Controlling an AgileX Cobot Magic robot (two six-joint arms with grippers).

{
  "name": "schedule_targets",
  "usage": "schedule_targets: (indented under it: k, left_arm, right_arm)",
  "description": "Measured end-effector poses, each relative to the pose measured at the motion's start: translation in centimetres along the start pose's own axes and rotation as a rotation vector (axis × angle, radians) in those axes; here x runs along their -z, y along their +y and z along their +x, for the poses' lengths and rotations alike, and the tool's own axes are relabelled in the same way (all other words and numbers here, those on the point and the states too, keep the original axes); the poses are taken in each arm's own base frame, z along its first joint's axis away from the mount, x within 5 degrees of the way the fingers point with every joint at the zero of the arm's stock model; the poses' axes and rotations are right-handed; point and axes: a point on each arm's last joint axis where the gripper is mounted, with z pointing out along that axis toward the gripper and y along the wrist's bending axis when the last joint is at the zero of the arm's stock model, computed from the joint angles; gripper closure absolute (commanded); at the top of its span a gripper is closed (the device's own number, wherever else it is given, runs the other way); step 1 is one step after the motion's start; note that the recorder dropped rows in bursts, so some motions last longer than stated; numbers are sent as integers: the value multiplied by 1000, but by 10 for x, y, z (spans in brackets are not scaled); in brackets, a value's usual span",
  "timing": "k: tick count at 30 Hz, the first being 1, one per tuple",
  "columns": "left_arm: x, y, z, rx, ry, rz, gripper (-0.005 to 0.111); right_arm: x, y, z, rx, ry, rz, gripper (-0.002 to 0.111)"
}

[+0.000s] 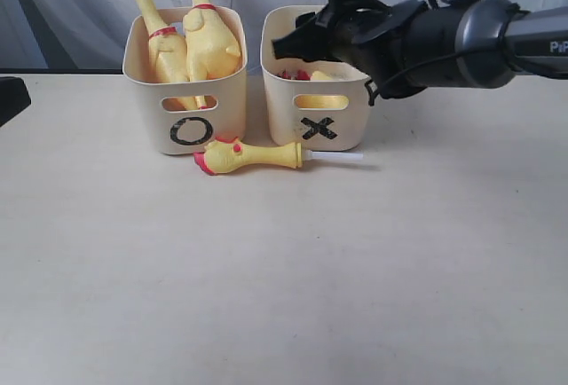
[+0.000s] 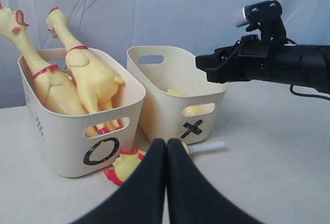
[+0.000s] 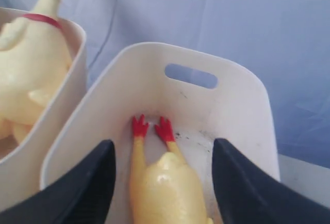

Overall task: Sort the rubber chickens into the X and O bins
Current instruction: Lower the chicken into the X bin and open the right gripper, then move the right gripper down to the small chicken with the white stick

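Two in the O bin: we see one rubber chicken [image 1: 162,52] and a second chicken [image 1: 211,41] standing upright side by side in the O bin [image 1: 146,106], with necks and heads rising above its rim.
Chicken in the X bin: a third chicken [image 3: 165,188] lies on the floor of the X bin [image 3: 242,105], its red feet toward the wall with the handle slot.
Chicken on the worktop: a fourth chicken [image 1: 253,154] lies on its side just in front of both bins, its head near the O bin's front corner. A white stem [image 1: 337,158] sticks out of its other end, below the X mark.
Bins: we find them side by side, near but apart, with both marks facing the exterior camera.
Right tool: the right tool [image 1: 293,41] hangs over the X bin with fingers apart. The third chicken lies below and between them with a gap on either side, so we count it unclamped.
Left tool: the left tool [image 2: 166,144] has its fingers pressed together with nothing between them. It points at the bins from the near side of the fourth chicken.
Worktop: the worktop [image 1: 284,296] is pale and plain.
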Motion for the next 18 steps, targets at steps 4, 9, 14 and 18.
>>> schedule_targets:
  k: [4,9,14,18]
  left_arm:
    - [0,0,0,0,0,0,106]
    - [0,0,0,0,0,0,106]
    - [0,0,0,0,0,0,106]
    - [0,0,0,0,0,0,106]
  right_arm:
    - [18,13,-18,93,-15,-210,55]
    - [37,36,-8,366,83,-549,55]
    - [42,42,6,596,143,-674,55]
    - [32,56,27,804,160,-707,55]
